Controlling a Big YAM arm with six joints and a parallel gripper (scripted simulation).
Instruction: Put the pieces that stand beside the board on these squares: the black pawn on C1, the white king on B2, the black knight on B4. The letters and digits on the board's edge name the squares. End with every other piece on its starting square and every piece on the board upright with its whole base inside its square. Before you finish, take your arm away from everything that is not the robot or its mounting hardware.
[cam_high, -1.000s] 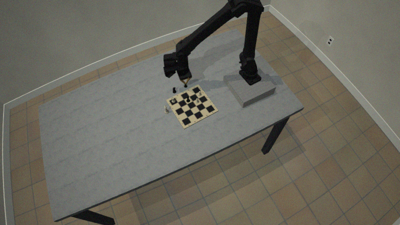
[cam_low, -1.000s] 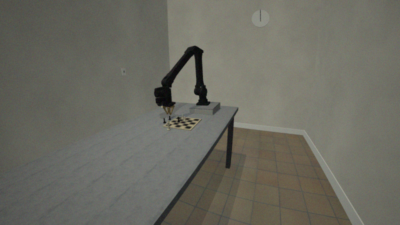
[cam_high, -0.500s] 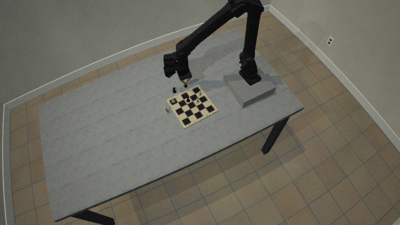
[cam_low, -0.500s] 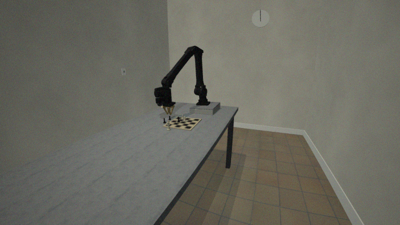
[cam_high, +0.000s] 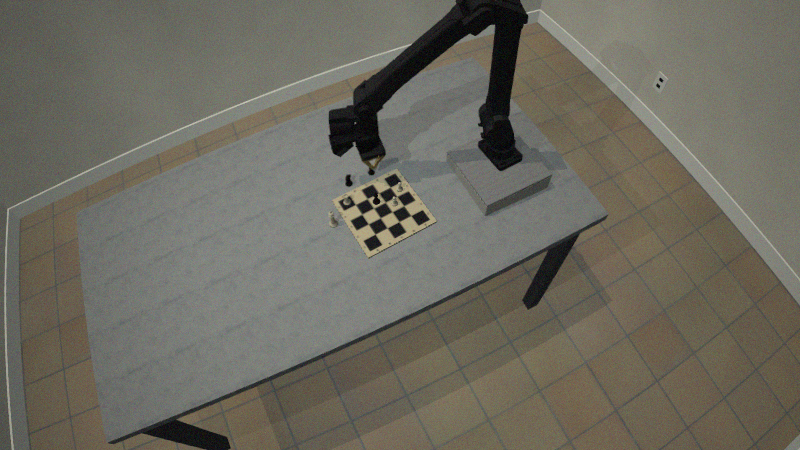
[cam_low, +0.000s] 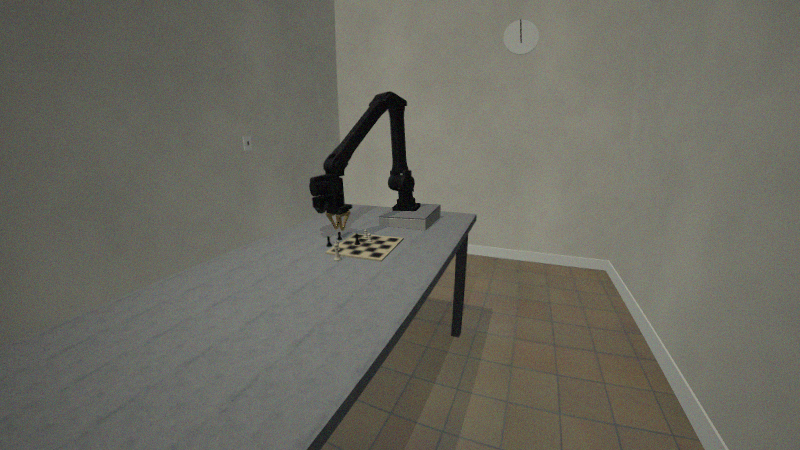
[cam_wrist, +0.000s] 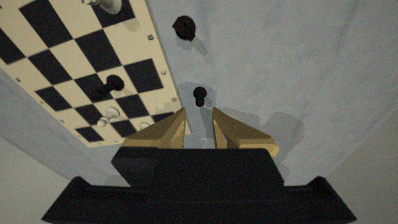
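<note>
The black pawn (cam_high: 370, 171) stands on the table just off the board's far edge; in the wrist view it (cam_wrist: 199, 95) is just ahead of my fingertips. My gripper (cam_wrist: 199, 111) (cam_high: 372, 163) hangs above it, partly open with nothing between the fingers. The black knight (cam_high: 348, 180) stands on the table to the left of the pawn, and shows near the top of the wrist view (cam_wrist: 184, 27). The white king (cam_high: 333, 219) stands beside the board's left edge. The small chessboard (cam_high: 384, 211) lies in the middle of the table.
On the board stand a black piece (cam_high: 376, 199) and three white pieces, one of them near the left corner (cam_high: 346, 201). The arm's grey base block (cam_high: 499, 181) sits to the right of the board.
</note>
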